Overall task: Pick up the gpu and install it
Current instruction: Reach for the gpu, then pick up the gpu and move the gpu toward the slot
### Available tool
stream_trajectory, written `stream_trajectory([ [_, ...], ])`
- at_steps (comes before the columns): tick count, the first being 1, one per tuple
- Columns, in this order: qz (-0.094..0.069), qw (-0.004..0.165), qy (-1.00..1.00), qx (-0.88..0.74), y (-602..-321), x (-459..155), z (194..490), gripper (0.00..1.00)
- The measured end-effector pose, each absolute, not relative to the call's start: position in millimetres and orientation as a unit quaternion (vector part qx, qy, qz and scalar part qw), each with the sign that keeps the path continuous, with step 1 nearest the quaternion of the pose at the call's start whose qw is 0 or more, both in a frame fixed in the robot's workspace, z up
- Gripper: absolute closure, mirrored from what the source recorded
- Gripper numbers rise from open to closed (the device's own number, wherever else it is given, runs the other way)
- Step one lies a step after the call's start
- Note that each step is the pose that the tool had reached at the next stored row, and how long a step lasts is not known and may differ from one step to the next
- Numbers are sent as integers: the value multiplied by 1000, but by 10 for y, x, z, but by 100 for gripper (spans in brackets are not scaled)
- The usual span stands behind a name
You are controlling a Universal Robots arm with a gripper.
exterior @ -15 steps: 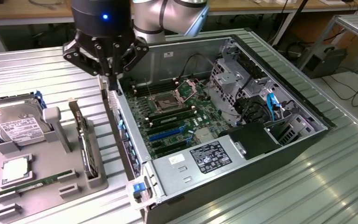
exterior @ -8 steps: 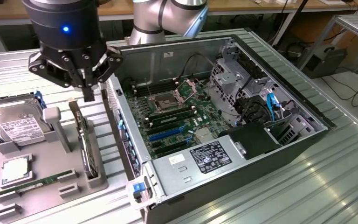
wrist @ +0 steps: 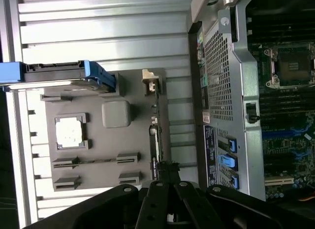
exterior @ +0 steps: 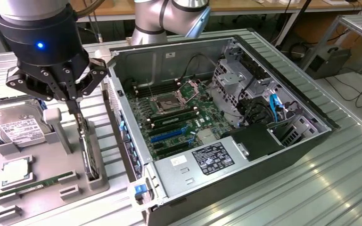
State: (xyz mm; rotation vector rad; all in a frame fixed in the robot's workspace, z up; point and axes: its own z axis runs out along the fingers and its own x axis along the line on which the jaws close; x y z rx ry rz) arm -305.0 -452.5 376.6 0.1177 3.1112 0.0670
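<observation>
We see the gpu (exterior: 92, 157) (wrist: 155, 125) standing on edge in a slot of the grey holder tray (exterior: 74, 188) (wrist: 133, 135), along the tray side that faces the open computer case (exterior: 250, 174) (wrist: 221, 66). It reads as a thin dark card seen edge-on. In the wrist view a pale metal bracket shows at its far end.

The gripper (exterior: 76, 112) (wrist: 166, 172) hangs directly over the tray. Its black fingers are drawn together and clamped on the upper edge of the gpu, at the end opposite the bracket. The card sits in its tray slot, upright, with the gripper above it.

Elsewhere on the tray:
- a raised grey block (exterior: 54, 127) (wrist: 116, 113) stands just beside the gpu, on the side away from the case
- a hard drive (exterior: 17, 127) (wrist: 59, 74) with a white label lies at the tray's far corner from the case
- a square processor (exterior: 17, 172) (wrist: 70, 131) lies in its pocket
- a green memory stick (exterior: 36, 183) lies in a slot near the tray's front edge

Beside the tray, the case lies open with its motherboard (exterior: 175, 117) exposed.
</observation>
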Motion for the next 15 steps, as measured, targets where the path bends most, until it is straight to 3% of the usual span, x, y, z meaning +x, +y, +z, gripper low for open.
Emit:
stream_trajectory([
  [15,21,14,999,38,-4525,-3051,3766,89],
])
